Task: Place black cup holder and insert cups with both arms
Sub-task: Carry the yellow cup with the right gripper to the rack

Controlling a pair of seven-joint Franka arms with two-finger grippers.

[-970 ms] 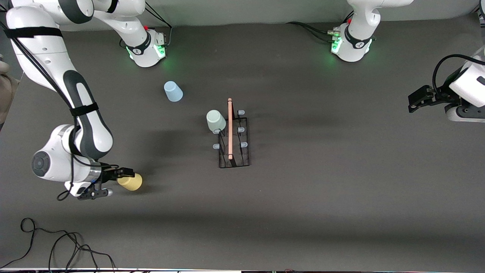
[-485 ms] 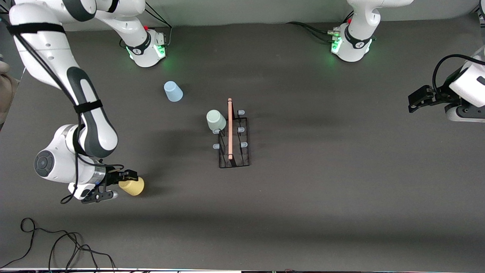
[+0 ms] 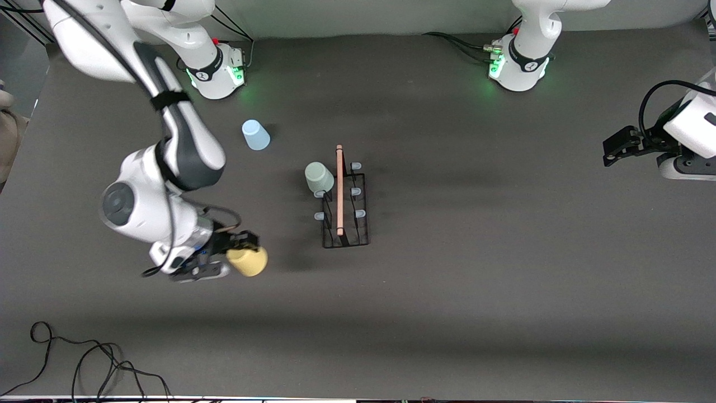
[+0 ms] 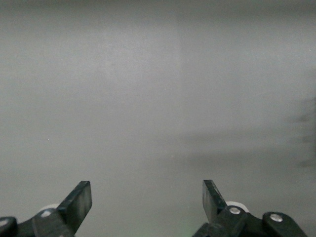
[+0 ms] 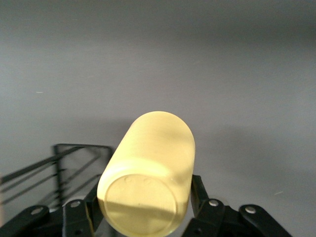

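right hand (image 3: 238, 254) clamped on yellow cup (image 3: 248, 261), cup upside down over bare tabletop (image 3: 475, 280) | rack (image 3: 345, 215) mid-tabletop, rod running near-to-far, green cup (image 3: 319, 177) on it | left hand (image 3: 615, 148) wide open, empty, waiting at tabletop's edge

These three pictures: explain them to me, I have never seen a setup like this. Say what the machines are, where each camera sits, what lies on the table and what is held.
Two white robot arms stand at a dark table, each ending in a two-fingered gripper. The wide picture looks down from a high camera facing them. The other two come from cameras on the arms' wrists.

On the table stands a black wire cup holder with a wooden handle. A green cup sits on one of its pegs. A blue cup stands on the table closer to the right arm's base.

The right gripper has its jaws shut on a yellow cup, carried in the air. Its wrist view shows that cup close up. The left gripper waits open at its own end, holding nothing.
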